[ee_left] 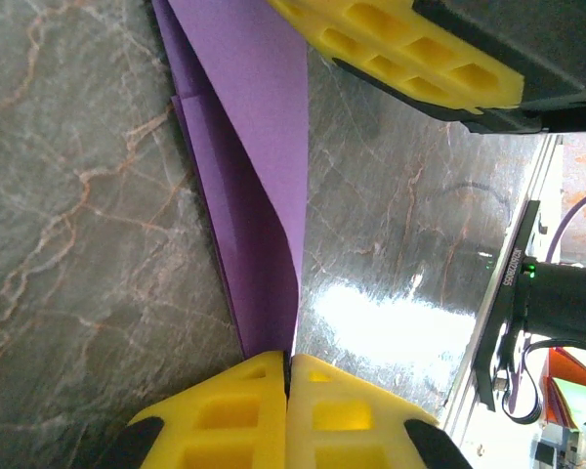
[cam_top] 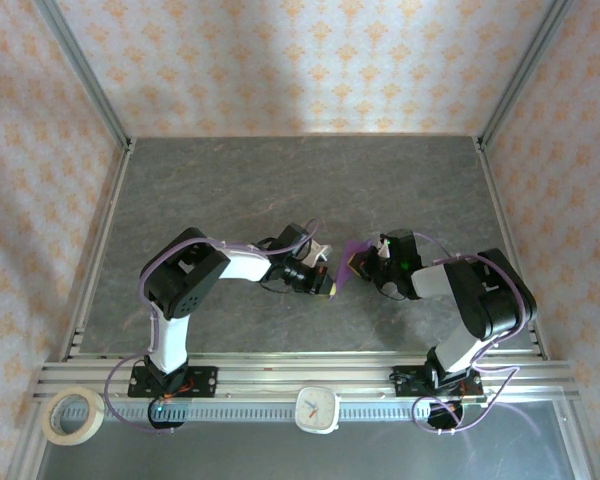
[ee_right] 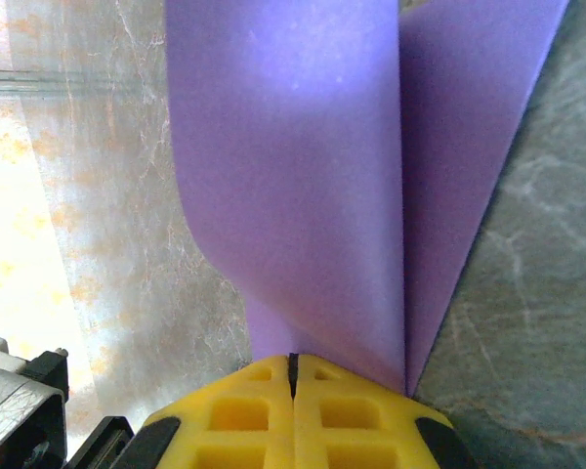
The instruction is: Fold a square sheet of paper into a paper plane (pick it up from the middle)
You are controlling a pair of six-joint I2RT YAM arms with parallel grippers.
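The purple sheet of paper (cam_top: 345, 275) is folded lengthwise into layered flaps and is held between my two grippers at the middle of the table. My left gripper (cam_top: 328, 285) is shut on its narrow end; in the left wrist view the paper (ee_left: 254, 195) runs up from the closed yellow fingertips (ee_left: 264, 376). My right gripper (cam_top: 358, 266) is shut on the other end, and its yellow finger (ee_left: 400, 49) shows there too. In the right wrist view the paper (ee_right: 303, 176) rises from between the closed fingertips (ee_right: 264, 376), bowed on the left. I cannot tell whether this is the paper plane shape.
The grey marbled table (cam_top: 230, 190) is boxed in by patterned walls and metal posts. An aluminium rail (cam_top: 280, 375) runs along the near edge, with a roll of tape (cam_top: 73, 415) at its left and a small white clock (cam_top: 317, 408) in front.
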